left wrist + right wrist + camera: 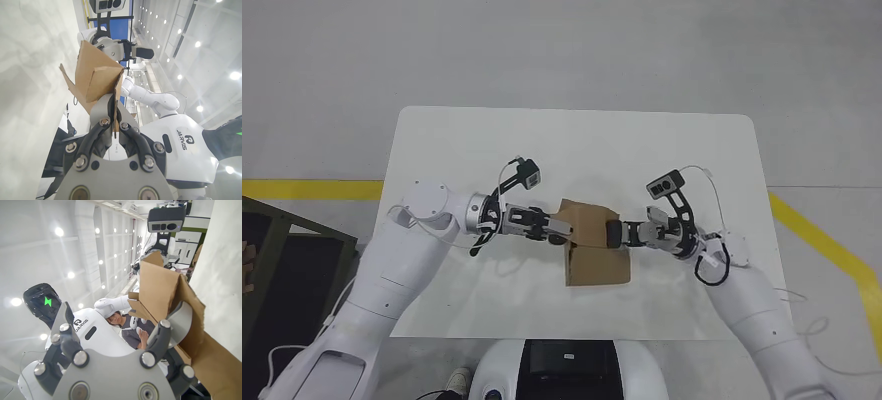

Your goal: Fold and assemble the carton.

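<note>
Top view: half-opened carton (597,262) sits near the middle of the table (642,150), toward its front edge, left gripper (560,231) clamped on a flap edge, right gripper (611,235) spread wide at the opposite wall; opening-out appears in hand, next likely needing a steady counter-push to square it.

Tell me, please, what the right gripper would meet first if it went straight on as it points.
The carton: one finger of the right gripper lies against it; beyond, probably the left gripper.

The carton (597,262) blocks the table's (642,150) middle; far half seems passable.
</note>
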Robot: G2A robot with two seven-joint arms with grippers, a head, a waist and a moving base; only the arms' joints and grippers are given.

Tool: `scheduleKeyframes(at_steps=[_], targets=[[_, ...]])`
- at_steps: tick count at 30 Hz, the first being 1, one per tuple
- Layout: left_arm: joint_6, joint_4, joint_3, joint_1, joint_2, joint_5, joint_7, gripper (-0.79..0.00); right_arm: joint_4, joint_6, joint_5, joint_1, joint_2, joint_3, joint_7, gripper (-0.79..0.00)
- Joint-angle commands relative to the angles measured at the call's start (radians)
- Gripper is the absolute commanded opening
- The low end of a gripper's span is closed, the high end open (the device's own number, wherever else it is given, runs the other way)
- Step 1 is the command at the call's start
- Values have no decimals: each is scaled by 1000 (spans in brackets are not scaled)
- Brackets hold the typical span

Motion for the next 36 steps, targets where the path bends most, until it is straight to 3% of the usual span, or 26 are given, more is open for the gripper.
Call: scheduleKeyframes(at_steps=[1,9,26,27,29,36], targets=[[0,2,-4,2,2,4,-1,-785,6,6,23,1,-2,7,6,0],[4,1,-11,14,8,10,-7,-785,-9,40,65,8,-7,38,40,0],[8,-10,-10,21,13,8,-5,-785,-65,39,-104,21,-9,32,39,0],[8,-10,-10,21,14,8,-8,-785,-65,36,-111,21,-9,33,36,-95],[9,-11,-11,22,14,7,-9,-785,-64,31,-127,18,-9,36,31,-366],[14,-18,-10,25,16,3,-6,-785,-56,19,-198,21,-5,44,19,-496]])
